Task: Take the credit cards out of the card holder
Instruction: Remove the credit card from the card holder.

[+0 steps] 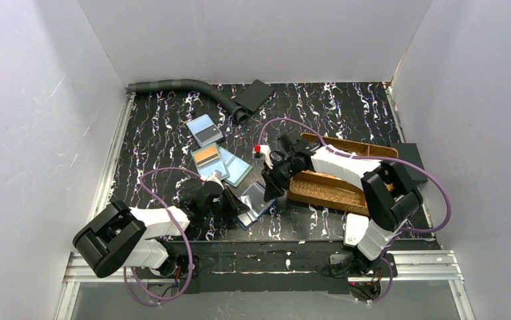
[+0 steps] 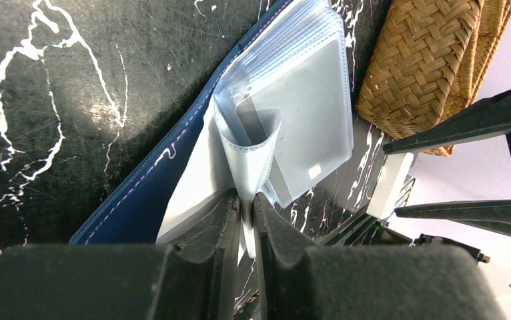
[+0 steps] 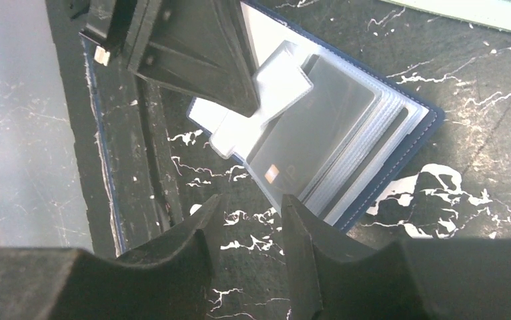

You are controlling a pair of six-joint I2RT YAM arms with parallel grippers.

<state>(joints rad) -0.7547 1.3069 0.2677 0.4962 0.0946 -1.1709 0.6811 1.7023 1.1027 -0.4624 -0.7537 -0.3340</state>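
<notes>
Midway through emptying the card holder [image 1: 255, 202], open on the desk [image 1: 153, 133] near the front edge, between both arms. Pinching a clear sleeve page [image 2: 256, 143] in the left fingers [image 2: 223, 220], nearly closed. Hovering above with the right fingers [image 3: 299, 227], half apart, empty. Next, likely: sliding out the grey card [image 3: 313, 127] left inside.

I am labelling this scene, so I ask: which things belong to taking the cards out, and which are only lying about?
For the job: card holder, credit cards, left gripper pinching a clear sleeve.
Lying about: woven tray, grey hose, flat black rectangle.
</notes>
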